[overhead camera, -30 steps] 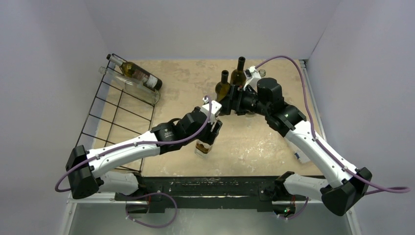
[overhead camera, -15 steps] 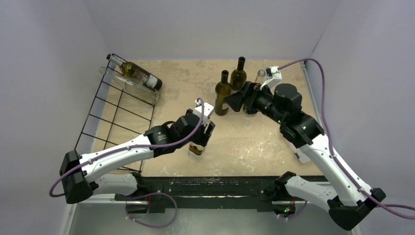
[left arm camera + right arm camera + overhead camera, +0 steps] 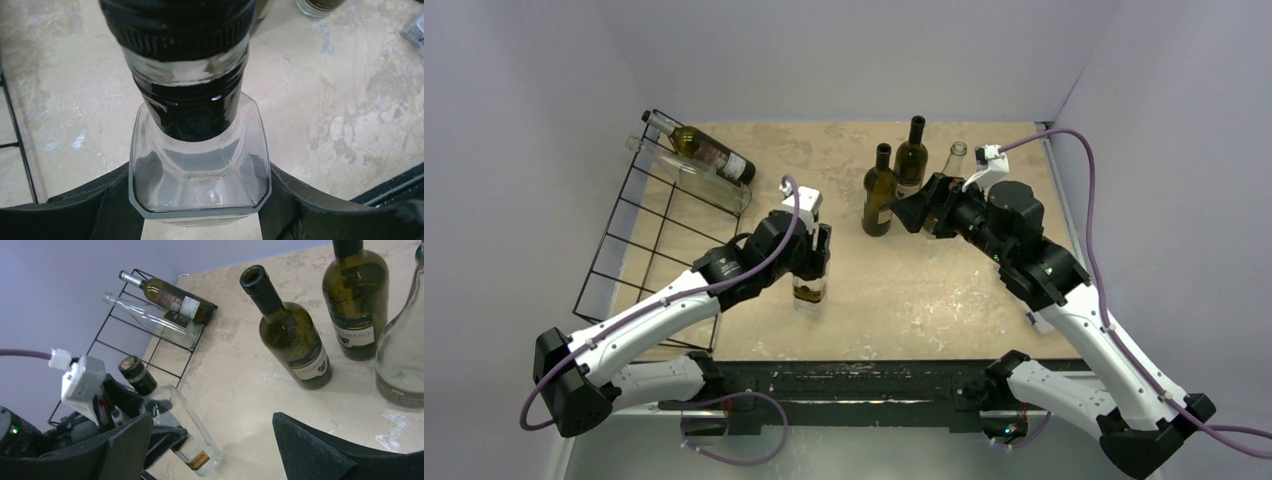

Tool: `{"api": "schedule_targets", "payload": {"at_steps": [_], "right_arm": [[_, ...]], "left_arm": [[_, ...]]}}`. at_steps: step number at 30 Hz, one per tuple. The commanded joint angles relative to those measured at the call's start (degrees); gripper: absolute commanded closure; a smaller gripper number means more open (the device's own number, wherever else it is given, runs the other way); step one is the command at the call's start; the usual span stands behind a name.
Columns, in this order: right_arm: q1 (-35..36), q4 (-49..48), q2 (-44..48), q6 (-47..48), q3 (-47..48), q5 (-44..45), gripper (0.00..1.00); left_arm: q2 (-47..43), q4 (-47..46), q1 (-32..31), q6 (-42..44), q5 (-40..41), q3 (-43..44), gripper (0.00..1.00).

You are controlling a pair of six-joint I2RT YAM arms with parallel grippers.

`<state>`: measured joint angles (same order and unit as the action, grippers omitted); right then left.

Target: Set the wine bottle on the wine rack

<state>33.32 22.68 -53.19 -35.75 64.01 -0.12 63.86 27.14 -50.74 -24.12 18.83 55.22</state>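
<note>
My left gripper [image 3: 810,256] is shut on a clear square glass bottle [image 3: 808,291] with a black cap. It holds the bottle upright by the shoulders, in the middle of the table to the right of the wine rack. The left wrist view shows the bottle [image 3: 200,170] from above, between my gripper's [image 3: 200,212] fingers. The black wire wine rack [image 3: 662,232] lies at the left. A dark bottle [image 3: 712,154] and a clear bottle [image 3: 690,173] lie on its far end. My right gripper [image 3: 916,212] is open and empty near the upright bottles. Its wrist view [image 3: 214,427] also shows the held bottle [image 3: 192,432] and the rack [image 3: 150,342].
Two green bottles [image 3: 879,192] [image 3: 911,156] and a clear one [image 3: 951,161] stand upright at the back right, just beyond my right gripper. A small white object [image 3: 1034,318] lies near the right edge. The table's front rail [image 3: 854,378] runs along the near side.
My left arm has carried the clear bottle to the left, toward the rack. My right arm has drawn back to the right, away from the upright green bottles.
</note>
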Motion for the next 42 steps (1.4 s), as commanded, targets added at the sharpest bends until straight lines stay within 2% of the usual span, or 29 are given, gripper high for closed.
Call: {"api": "schedule_targets", "payload": {"at_steps": [1, 13, 20, 26, 33, 42], "right_arm": [[-0.1, -0.3, 1.1, 2.2, -1.3, 2.0, 0.06], [-0.2, 1.6, 0.1, 7.4, -1.8, 4.0, 0.05], [-0.2, 1.5, -2.5, 9.2, -1.6, 0.9, 0.05], [-0.2, 1.2, -4.4, 10.1, -1.9, -1.0, 0.05], [-0.1, 0.0, -4.8, 10.8, -3.0, -0.9, 0.05], [-0.2, -0.8, -5.5, 12.2, -4.6, -0.1, 0.05]], "left_arm": [[-3.4, -1.1, 4.2, -4.8, 2.1, 3.2, 1.00], [0.2, 8.0, 13.8, -13.4, 10.0, 10.9, 1.00], [4.9, 15.0, 19.2, -21.2, 16.9, 18.0, 1.00], [9.9, 19.2, 24.0, -26.7, 18.2, 24.3, 1.00], [18.5, 32.9, 30.4, -39.4, 21.9, 34.2, 1.00], [21.3, 32.0, 38.6, -43.6, 22.8, 34.2, 1.00]]}}
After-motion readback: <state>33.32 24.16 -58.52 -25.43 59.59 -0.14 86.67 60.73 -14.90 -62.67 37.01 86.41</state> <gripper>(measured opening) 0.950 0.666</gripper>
